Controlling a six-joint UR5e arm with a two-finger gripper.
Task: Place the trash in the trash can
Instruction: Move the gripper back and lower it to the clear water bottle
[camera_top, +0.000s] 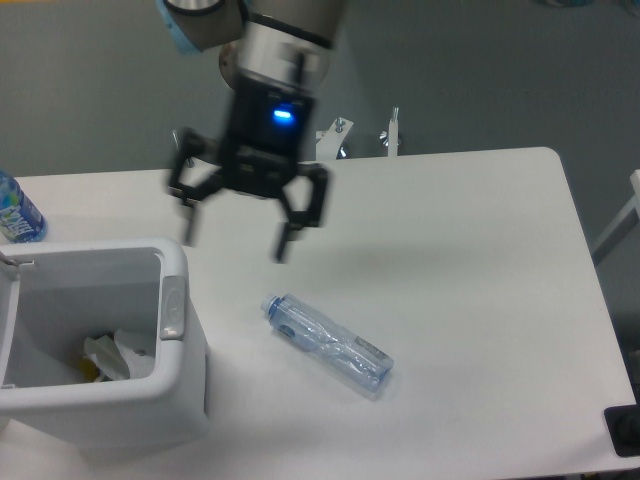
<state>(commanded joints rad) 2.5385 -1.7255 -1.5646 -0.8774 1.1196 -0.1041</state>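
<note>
A slim clear blue-tinted bottle with a blue cap lies on its side on the white table, cap toward the upper left. The white trash can stands at the lower left, its lid up, and a crumpled clear pouch rests inside it among other scraps. My gripper hangs open and empty above the table, between the can's right wall and the bottle's cap, a little behind both. Motion blurs it slightly.
A bottle with a bright blue-and-white label stands at the far left edge behind the can. The arm's white base column rises behind the table's back edge. A black object sits at the lower right corner.
</note>
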